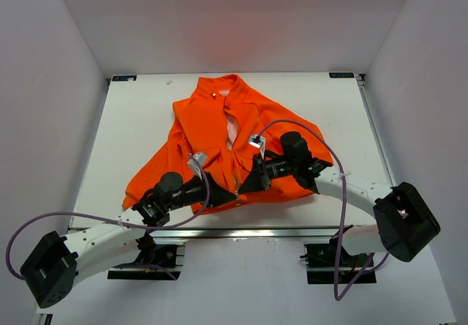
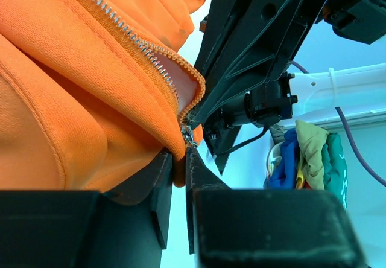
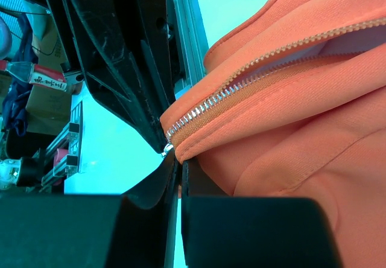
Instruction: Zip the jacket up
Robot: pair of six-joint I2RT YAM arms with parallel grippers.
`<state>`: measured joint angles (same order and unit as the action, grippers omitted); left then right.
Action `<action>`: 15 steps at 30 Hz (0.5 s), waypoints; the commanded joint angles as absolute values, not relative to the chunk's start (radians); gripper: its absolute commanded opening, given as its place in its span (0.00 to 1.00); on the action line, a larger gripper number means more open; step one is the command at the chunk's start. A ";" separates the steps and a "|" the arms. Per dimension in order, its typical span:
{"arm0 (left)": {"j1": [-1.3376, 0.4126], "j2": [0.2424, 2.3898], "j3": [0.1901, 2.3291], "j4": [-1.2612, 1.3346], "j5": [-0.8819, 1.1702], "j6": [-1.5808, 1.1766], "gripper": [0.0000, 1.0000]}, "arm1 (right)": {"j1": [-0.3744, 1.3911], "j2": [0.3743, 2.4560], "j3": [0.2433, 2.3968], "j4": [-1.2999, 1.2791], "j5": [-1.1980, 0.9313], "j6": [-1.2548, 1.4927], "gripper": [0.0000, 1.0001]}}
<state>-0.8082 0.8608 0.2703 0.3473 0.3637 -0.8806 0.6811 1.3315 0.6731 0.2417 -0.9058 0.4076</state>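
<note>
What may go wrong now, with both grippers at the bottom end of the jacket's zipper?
1. The left gripper pinches only a thin hem edge of the bright orange fabric jacket beside the silver zipper slider; the hem may slip out.
2. The right gripper, shut on the same hem, sits very close; the two grippers may collide.

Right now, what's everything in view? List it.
jacket: one, bright orange with pale pink lining, spread mid-table
zipper: one, silver teeth, parted above the slider near the hem
table: one, white, under the jacket
cloth bundle: one, blue, yellow-green and teal, background of left wrist view
cables: two, purple, one looping off each arm
left gripper: one, black, pinching the hem at the zipper's foot
right gripper: one, black, pinching the hem opposite
</note>
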 commanded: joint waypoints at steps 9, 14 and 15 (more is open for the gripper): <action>-0.813 0.851 0.238 0.397 0.373 -0.877 0.00 | 0.690 1.321 0.710 0.227 -0.853 0.364 0.00; -0.813 0.848 0.248 0.325 0.380 -0.838 0.00 | 0.690 1.318 0.744 0.262 -0.763 0.405 0.00; -0.813 0.853 0.258 0.312 0.385 -0.831 0.00 | 0.690 1.318 0.749 0.271 -0.756 0.416 0.00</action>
